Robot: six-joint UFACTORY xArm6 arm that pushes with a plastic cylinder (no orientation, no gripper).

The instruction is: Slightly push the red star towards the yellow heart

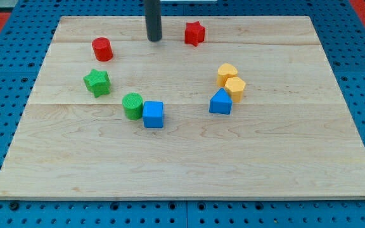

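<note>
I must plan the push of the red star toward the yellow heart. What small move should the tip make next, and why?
Probably my tip should first shift toward the view's top, to get behind the red star. It now stands apart at the star's left, while the yellow heart lies toward the view's bottom right of the star. A push from here would likely send the star right, past the heart.

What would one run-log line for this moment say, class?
tip: left of red star, apart | yellow heart: lower right of star, beside yellow hexagon | push: not begun
</note>
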